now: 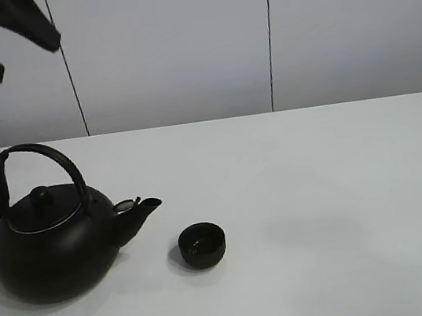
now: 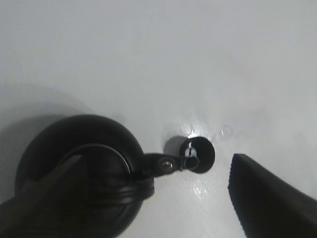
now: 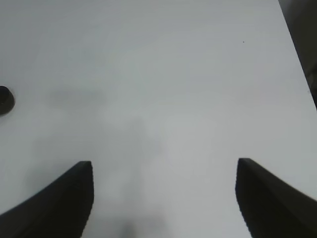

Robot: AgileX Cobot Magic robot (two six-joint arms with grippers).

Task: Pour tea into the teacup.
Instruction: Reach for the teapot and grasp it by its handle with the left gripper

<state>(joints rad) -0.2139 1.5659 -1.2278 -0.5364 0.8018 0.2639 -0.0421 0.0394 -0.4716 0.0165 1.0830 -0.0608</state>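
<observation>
From the high camera, the kettle (image 1: 53,245) sits upright on the desk (image 1: 342,186) with its handle (image 1: 43,151) arched up and its lid (image 1: 43,205) on. The teacup (image 1: 202,244) stands just past the kettle's spout (image 1: 141,210), apart from it. The left end effector (image 1: 25,60) hangs well above the kettle, spread wide and holding nothing. No tea runs from the spout.

The left wrist camera looks down on the kettle, and from there the spout tip overlaps the teacup's rim. A bright glint inside the teacup may be liquid, but the picture is too soft to be sure. Two faint round specks (image 2: 186,129) lie on the desk just beyond the teacup and could be drops. One finger (image 2: 267,198) shows clearly, off to the teacup's far side from the kettle. The other merges with the kettle's dark body.

The right wrist camera shows the right end effector (image 3: 163,162) wide and empty over bare desk, well away from the kettle. The teacup is only a sliver at the frame edge.

Several things could go wrong from here:
- A grip that is off centre on the round handle would let the heavy kettle swing or slip.
- A fast tilt could send tea past so small a target.
- The spout could nudge the light teacup.
- A steep tilt could drop the lid.
- If the teacup already holds liquid, it could overflow.
</observation>
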